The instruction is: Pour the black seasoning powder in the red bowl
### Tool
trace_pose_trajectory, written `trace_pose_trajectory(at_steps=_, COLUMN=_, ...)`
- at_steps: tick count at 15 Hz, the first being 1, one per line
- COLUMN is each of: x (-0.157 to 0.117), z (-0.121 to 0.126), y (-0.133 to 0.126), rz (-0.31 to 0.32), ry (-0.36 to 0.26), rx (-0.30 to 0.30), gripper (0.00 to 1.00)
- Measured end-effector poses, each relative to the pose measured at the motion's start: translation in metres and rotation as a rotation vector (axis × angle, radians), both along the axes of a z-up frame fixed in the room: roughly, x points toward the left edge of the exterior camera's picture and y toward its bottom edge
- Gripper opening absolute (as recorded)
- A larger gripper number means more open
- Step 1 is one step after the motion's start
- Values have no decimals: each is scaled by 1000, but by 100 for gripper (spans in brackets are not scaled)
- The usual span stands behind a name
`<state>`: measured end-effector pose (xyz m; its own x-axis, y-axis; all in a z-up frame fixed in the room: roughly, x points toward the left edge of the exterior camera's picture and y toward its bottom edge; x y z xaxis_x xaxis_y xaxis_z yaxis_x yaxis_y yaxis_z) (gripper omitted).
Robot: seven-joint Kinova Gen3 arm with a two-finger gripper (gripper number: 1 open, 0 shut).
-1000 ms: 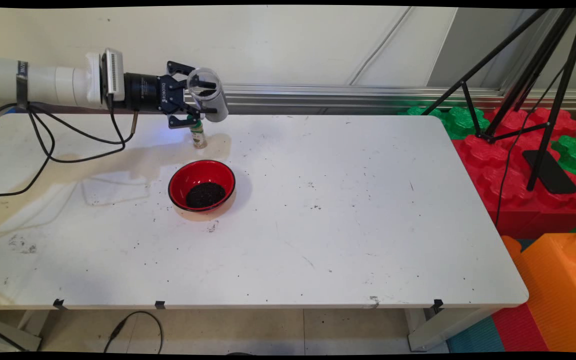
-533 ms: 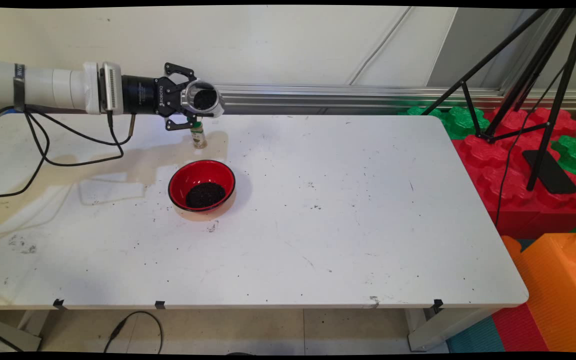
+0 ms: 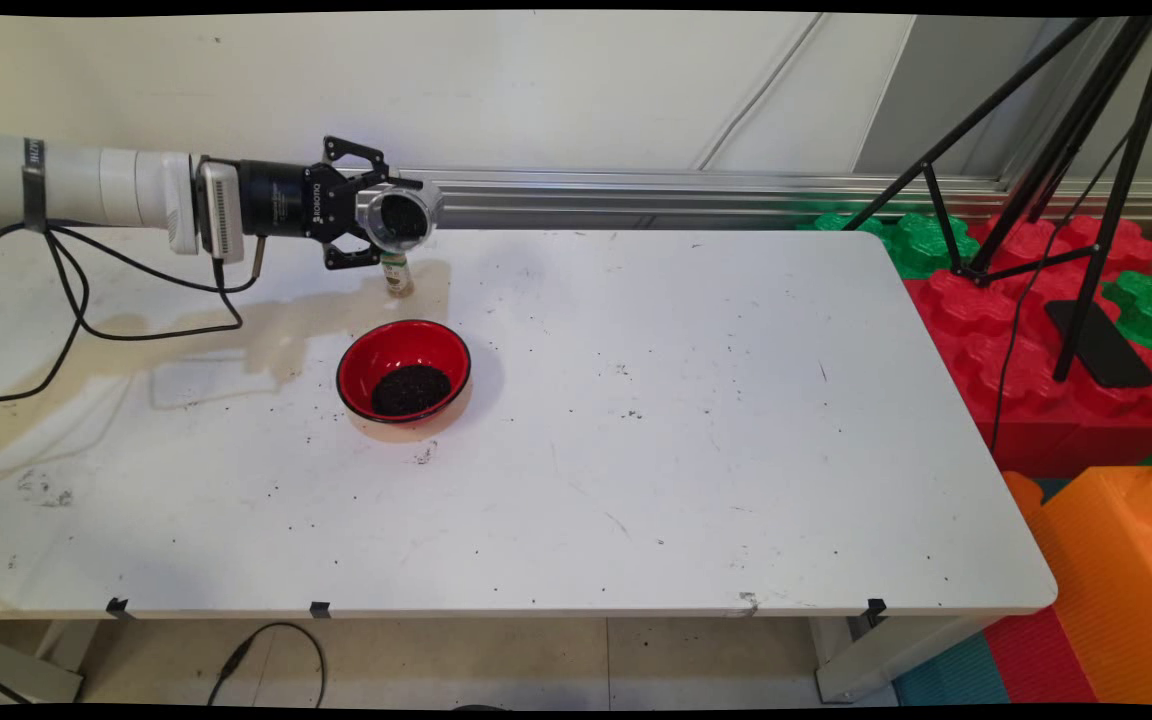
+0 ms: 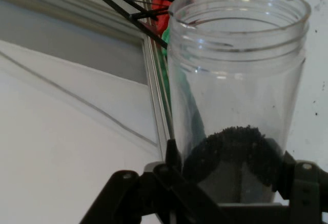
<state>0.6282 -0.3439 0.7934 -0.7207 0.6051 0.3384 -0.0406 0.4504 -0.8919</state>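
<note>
In the frame's upper left, the black two-finger gripper point(image 3: 383, 215) is clamped on a clear plastic jar point(image 3: 402, 213) holding dark granules, above a small green-capped bottle point(image 3: 396, 272). To handle it well, I judge: tip the mouth towards and over the red bowl point(image 3: 404, 370).

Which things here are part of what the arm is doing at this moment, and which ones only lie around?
In use:
- gripper, shut on the clear jar
- clear jar, held above the table, dark grains in it
- red bowl with dark grains, nearer the camera than the jar

Lying about:
- small bottle, upright below the jar
- white table
- black tripod
- coloured foam blocks
</note>
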Motion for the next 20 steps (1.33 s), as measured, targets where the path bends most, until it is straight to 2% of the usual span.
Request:
trace_pose_trajectory(at_steps=8, x=1, z=-5, y=2, rz=-40, ry=-130, rx=-124, gripper=0)
trace_pose_trajectory(at_steps=20, x=-2, z=-11, y=6, rz=-114, ry=-288, rx=-298, gripper=0)
